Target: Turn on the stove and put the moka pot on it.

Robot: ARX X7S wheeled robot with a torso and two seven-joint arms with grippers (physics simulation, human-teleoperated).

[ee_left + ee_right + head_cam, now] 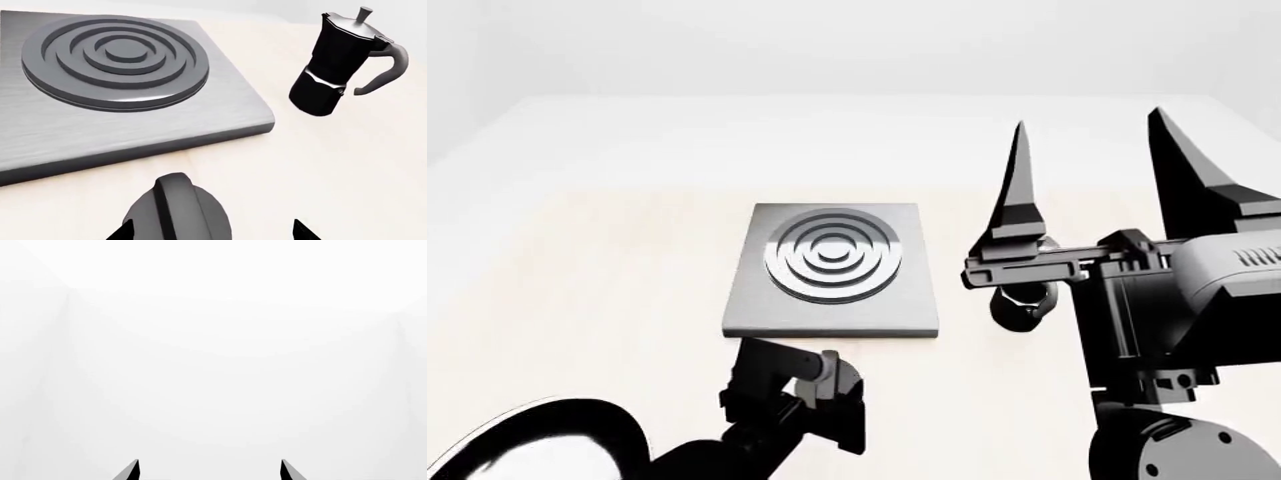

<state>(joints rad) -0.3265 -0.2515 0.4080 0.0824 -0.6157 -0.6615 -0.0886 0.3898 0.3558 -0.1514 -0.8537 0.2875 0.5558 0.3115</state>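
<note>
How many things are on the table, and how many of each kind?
Stove plate: 1
Knob: 1
Moka pot: 1
Frying pan: 1
Total: 4 things. The moka pot stands on the table beside the stove, not on it.

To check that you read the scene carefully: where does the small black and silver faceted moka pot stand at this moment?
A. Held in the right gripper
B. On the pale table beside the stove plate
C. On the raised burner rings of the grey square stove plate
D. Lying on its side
B: the black and silver faceted moka pot stands upright on the pale table, clear of the grey square stove plate, whose rings are bare.
</note>
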